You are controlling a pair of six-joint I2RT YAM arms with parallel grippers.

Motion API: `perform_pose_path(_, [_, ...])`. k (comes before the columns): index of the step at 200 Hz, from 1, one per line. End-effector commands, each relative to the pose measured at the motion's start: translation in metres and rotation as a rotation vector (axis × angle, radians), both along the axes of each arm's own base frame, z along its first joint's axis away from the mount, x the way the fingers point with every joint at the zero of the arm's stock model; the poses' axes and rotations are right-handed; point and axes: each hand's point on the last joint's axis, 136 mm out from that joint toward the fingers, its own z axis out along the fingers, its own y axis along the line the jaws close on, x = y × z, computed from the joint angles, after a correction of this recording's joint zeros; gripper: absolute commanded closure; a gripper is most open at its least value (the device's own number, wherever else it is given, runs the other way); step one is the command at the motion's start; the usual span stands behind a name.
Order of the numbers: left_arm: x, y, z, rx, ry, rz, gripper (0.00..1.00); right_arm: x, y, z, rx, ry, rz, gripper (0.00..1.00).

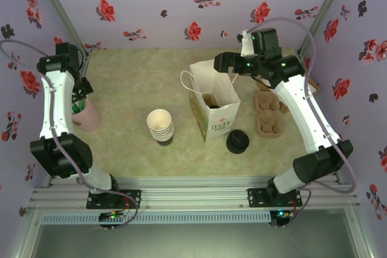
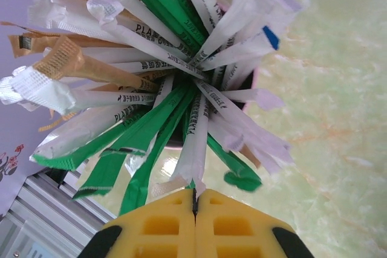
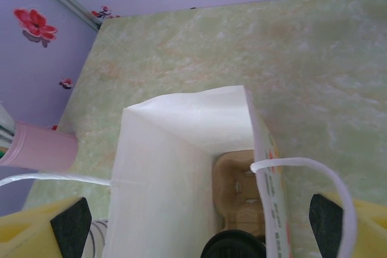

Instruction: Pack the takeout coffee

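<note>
1. Yellow fingers (image 2: 157,228) of the left gripper (image 2: 195,206) are pressed flat together, right at the end of a white wrapped stick (image 2: 195,143) fanning out of the pink cup (image 1: 89,119). Whether that tip is actually pinched, I can't tell.
2. Over to the right gripper (image 3: 199,237): it hangs above the white paper bag (image 3: 163,167), jaws spread wide, one finger either side of the mouth, holding nothing.
3. Down inside the bag, the takeout coffee (image 3: 233,247) shows its round black lid, touching a cardboard carrier (image 3: 239,179). The cup beneath is hidden.
4. That puts the coffee just below the spread right gripper and well apart from the left one.
5. On the table (image 1: 133,83), a stack of cream cups (image 1: 160,126) stands near the bag, and loose black lids (image 1: 237,142) lie just beside it.
</note>
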Motion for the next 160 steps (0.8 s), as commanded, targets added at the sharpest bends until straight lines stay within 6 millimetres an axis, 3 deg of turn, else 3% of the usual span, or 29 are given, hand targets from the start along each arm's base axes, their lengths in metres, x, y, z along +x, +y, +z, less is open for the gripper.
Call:
perform_pose_path(1, [-0.01,-0.008,0.029,0.015,-0.045,-0.025,1.0,-0.005,0.011,0.01,0.062,0.002,0.05,0.05])
perform_pose_path(48, [-0.022,-0.023,0.074,0.022,-0.146,-0.059,1.0,-0.033,0.036,0.023,0.09,0.005,0.171,0.05])
perform_pose_path(74, [-0.031,-0.034,0.104,0.013,-0.219,-0.086,1.0,-0.04,0.038,0.026,0.072,0.008,0.166,0.05])
perform_pose_path(131, [-0.044,-0.065,0.164,-0.097,-0.468,-0.153,1.0,-0.05,0.014,0.057,0.067,-0.057,0.043,0.04])
perform_pose_path(160, [-0.046,-0.082,0.191,-0.18,-0.594,-0.192,1.0,-0.055,-0.001,0.063,0.054,-0.069,-0.024,0.04])
